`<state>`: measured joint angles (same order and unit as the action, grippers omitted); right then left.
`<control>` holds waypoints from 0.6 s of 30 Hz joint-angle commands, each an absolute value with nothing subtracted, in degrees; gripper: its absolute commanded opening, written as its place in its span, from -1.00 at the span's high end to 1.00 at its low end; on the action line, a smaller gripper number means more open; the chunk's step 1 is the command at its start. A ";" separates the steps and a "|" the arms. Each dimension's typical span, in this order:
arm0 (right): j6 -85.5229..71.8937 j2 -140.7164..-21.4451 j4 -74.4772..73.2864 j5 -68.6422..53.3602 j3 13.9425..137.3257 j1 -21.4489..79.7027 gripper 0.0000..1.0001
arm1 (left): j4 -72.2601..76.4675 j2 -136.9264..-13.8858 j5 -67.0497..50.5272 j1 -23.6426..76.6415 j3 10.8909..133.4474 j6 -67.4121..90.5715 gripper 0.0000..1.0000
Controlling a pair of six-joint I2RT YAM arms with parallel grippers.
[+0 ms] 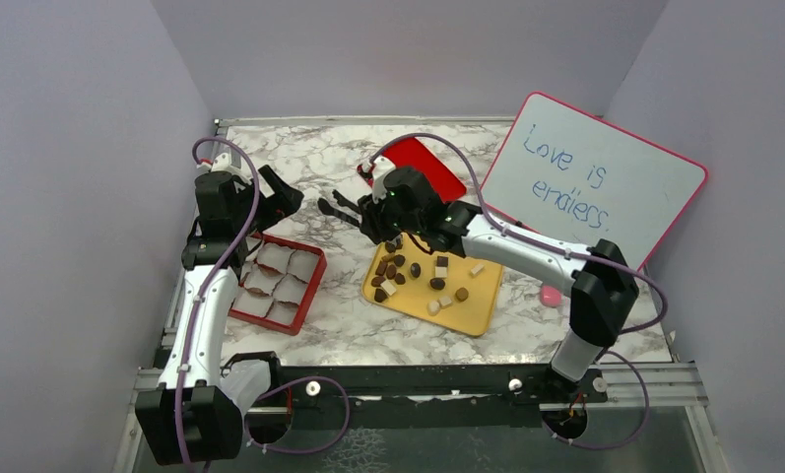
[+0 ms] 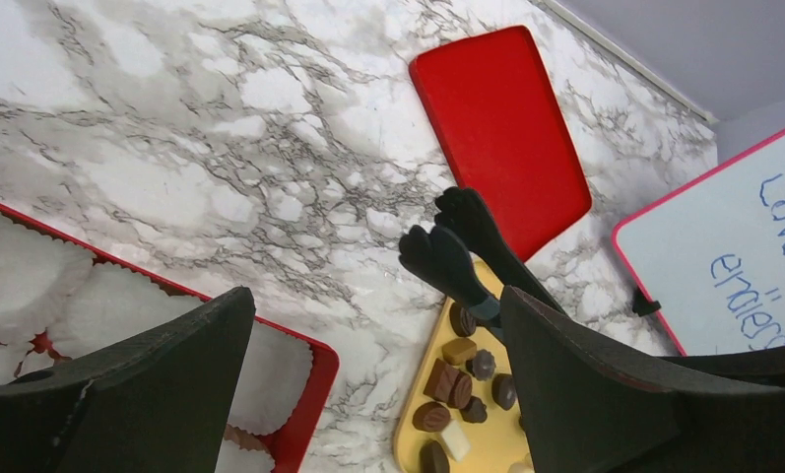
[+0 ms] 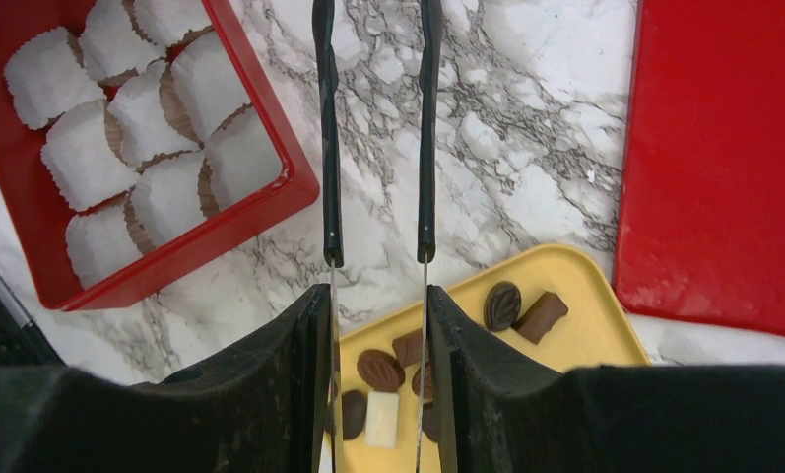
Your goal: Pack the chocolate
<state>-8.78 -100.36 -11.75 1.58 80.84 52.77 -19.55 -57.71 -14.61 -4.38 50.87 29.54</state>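
Note:
The chocolate (image 1: 408, 271), several dark, tan and white pieces, lies on a yellow tray (image 1: 477, 310). It also shows in the left wrist view (image 2: 447, 379) and the right wrist view (image 3: 379, 370). My right gripper (image 1: 373, 217) (image 3: 376, 296) is shut on black tongs (image 1: 339, 207) (image 3: 329, 128) that reach left over the marble between the tray and the red box (image 1: 314, 271). The tong tips (image 2: 457, 251) hold nothing. My left gripper (image 1: 280, 202) (image 2: 373, 305) is open and empty above the box's far right corner. The box holds white paper cups.
A red lid (image 1: 432, 168) lies flat behind the tray. A whiteboard (image 1: 595, 177) with a pink frame leans at the back right. A pink eraser (image 1: 551, 294) lies right of the tray. Purple walls enclose the table.

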 commanded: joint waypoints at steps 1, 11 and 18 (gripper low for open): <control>-10.68 -93.09 -15.97 2.98 78.19 52.86 0.15 | -18.34 -57.29 -19.91 -4.37 51.97 27.99 -0.88; -13.59 -81.80 -34.13 8.73 73.50 52.98 0.15 | -19.59 -52.34 -25.11 -0.56 47.83 19.96 -0.98; -15.56 -76.65 -43.99 12.58 69.00 52.95 0.17 | -16.65 -49.95 -24.84 5.62 43.80 16.18 -0.98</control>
